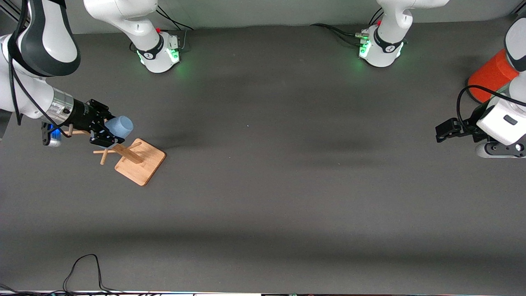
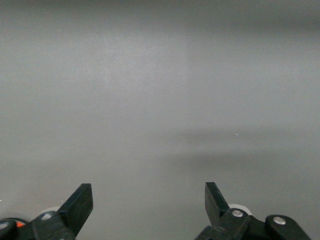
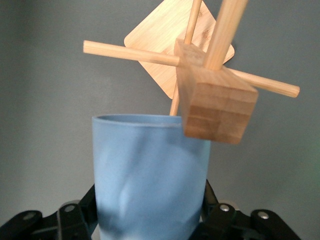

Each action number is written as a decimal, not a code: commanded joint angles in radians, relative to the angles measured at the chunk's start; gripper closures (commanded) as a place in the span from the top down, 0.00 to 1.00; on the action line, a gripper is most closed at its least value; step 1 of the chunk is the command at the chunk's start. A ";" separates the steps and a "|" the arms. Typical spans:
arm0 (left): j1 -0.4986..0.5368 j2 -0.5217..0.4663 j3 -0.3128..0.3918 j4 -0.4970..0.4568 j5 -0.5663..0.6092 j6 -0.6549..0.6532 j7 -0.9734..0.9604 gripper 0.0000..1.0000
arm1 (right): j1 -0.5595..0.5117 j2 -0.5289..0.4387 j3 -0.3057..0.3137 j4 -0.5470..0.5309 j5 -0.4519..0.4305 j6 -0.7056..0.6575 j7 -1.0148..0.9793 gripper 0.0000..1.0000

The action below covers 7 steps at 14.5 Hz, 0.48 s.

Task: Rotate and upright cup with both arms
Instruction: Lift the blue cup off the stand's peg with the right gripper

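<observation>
While the right gripper (image 1: 107, 132) holds its jaws clamped on the cup (image 1: 119, 127), the light-blue tumbler lies tilted above the wooden peg stand (image 1: 137, 160) (toward nine o'clock on the table (image 1: 287, 185)). At three o'clock, the left gripper (image 1: 440, 132) waits, jaws apart, near the orange can (image 1: 490, 76).

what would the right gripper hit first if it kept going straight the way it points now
Probably the wooden rack: the right gripper holds the blue cup, whose rim sits right by the rack's block top, though depth is hard to judge.
</observation>
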 commanded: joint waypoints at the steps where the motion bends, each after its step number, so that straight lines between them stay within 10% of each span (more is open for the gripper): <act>1: -0.012 -0.005 0.008 -0.011 0.004 0.013 0.014 1.00 | 0.003 0.008 -0.001 0.066 0.040 -0.056 0.016 0.73; 7: -0.010 -0.005 0.007 -0.011 0.004 0.010 0.014 1.00 | 0.014 -0.009 0.039 0.101 0.157 -0.094 0.114 0.73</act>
